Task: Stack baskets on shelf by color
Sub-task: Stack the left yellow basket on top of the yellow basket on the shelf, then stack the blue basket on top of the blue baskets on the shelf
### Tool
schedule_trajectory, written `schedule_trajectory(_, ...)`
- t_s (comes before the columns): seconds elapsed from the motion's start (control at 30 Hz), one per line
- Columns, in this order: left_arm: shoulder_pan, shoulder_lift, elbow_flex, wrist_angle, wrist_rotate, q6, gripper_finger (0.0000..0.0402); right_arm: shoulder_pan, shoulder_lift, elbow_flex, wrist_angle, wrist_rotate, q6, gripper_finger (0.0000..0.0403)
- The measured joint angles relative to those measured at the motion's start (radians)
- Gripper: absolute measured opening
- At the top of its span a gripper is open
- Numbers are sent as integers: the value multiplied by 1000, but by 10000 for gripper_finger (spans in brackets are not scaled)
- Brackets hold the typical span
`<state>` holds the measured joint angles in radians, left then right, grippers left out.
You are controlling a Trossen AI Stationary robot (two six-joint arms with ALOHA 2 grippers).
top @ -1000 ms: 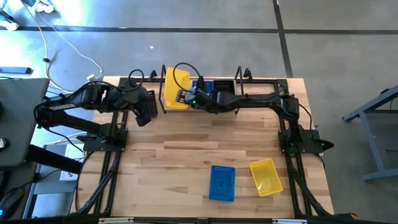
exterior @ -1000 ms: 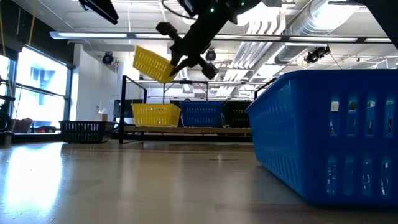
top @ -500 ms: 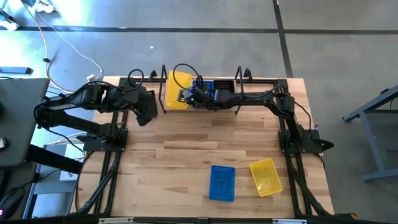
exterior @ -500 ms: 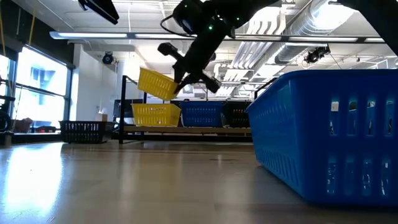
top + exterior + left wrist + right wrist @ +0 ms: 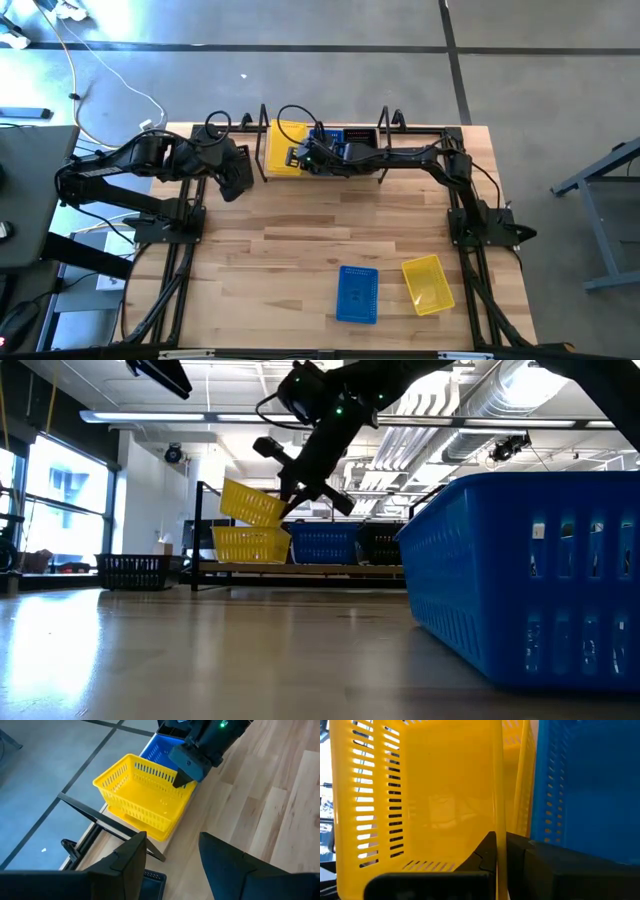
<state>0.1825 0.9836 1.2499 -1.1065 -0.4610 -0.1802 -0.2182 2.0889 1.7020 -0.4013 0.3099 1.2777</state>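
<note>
Held yellow basket [image 5: 250, 506]: tilted, lowering into yellow basket on shelf [image 5: 250, 544], pinched at wall by right tool [image 5: 303, 155].
Shelf [image 5: 300, 569]: yellow, blue [image 5: 325, 544], black stacks.
Surface [image 5: 300, 260]: one blue basket [image 5: 357, 294], one yellow [image 5: 427, 283].
Left tool [image 5: 172, 862]: spread, empty.

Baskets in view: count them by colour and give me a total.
Yellow baskets: 3 (held, shelved, on the table at)
Blue baskets: 2 (shelved, on the table)
Black baskets: 2 (shelved, beside the shelf at)
Total: 7 visible; any nested ones are hidden.
</note>
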Motion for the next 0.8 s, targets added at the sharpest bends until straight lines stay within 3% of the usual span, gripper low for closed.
schedule_trajectory(0.23,0,0,0,0,0,0,170,-19,0,0,-1,-10,-3,4)
schedule_trajectory(0.8,0,0,0,1,0,0,170,-30,0,0,-3,-30,-17,60)
